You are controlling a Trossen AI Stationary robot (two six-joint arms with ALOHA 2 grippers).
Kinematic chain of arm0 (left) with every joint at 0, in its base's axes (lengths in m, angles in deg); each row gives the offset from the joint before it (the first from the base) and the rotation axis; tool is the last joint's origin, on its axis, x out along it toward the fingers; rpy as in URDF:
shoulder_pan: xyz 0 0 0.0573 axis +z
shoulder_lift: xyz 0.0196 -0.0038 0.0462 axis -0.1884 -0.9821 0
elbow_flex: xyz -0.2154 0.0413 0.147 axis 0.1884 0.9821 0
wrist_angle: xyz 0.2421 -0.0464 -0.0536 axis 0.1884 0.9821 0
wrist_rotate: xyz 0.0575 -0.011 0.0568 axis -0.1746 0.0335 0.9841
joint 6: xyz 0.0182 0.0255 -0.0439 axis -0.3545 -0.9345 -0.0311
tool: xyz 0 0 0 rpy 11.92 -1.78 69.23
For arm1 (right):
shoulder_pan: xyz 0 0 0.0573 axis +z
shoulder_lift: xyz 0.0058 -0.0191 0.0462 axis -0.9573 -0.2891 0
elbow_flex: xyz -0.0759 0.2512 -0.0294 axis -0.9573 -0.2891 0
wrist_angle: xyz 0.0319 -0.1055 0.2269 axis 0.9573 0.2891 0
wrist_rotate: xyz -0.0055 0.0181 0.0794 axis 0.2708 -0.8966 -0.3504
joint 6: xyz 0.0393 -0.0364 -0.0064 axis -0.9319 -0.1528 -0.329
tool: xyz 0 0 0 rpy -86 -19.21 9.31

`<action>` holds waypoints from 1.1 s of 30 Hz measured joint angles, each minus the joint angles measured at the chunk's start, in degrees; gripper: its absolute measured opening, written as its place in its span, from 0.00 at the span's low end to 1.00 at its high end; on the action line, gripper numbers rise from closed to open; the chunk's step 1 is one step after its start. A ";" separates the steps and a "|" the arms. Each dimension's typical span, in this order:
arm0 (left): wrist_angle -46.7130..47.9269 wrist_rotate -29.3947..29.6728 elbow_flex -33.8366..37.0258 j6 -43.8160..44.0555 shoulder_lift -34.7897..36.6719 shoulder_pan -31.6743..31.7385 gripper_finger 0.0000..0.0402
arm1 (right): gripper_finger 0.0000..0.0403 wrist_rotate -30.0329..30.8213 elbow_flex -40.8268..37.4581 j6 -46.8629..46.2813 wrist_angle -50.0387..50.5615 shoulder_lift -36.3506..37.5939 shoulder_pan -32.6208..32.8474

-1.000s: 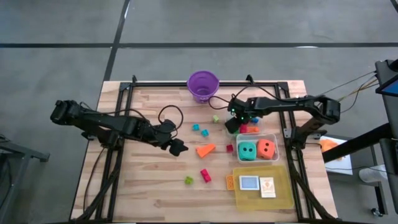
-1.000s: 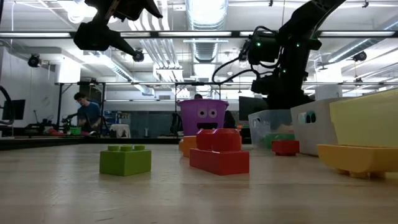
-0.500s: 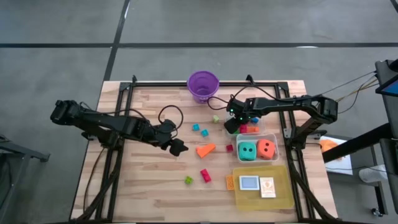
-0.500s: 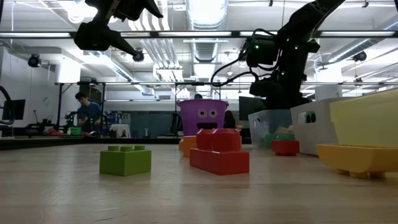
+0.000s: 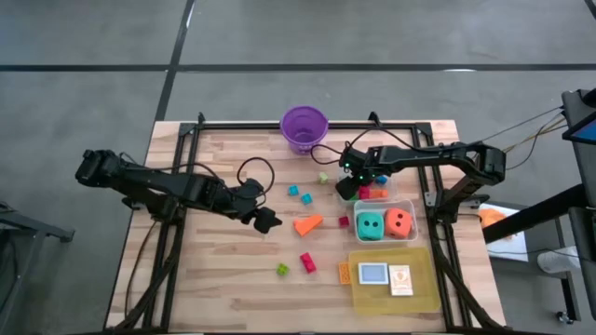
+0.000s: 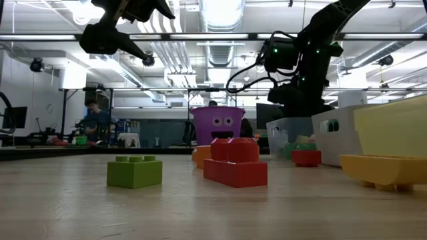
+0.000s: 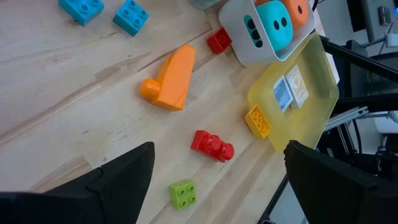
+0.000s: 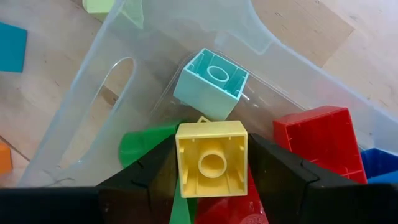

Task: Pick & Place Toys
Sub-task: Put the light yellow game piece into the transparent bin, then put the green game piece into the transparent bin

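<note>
Over the clear tub point(image 8: 81, 93), the right gripper point(image 8: 211, 171) pinches a yellow block point(image 8: 211, 158) by its flat sides; it looks light, stiff and smooth, so it may slip.

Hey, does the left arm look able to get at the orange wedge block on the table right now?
Probably yes. The left gripper hangs open just beside the orange wedge block, which lies alone on bare wood. The nearest pieces, a small red block and two blue ones, sit apart from it.
</note>
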 joint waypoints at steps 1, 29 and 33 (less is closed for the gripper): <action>-0.01 0.00 0.00 0.00 0.00 0.00 0.86 | 0.46 0.00 0.00 0.04 0.00 0.00 0.00; -2.06 -3.98 1.14 -12.49 -12.29 -12.18 0.86 | 0.47 0.48 0.07 5.77 1.80 21.29 11.42; -6.81 -1.76 1.14 -18.26 -17.96 -14.87 0.86 | 0.47 1.09 0.04 3.71 1.30 22.62 16.32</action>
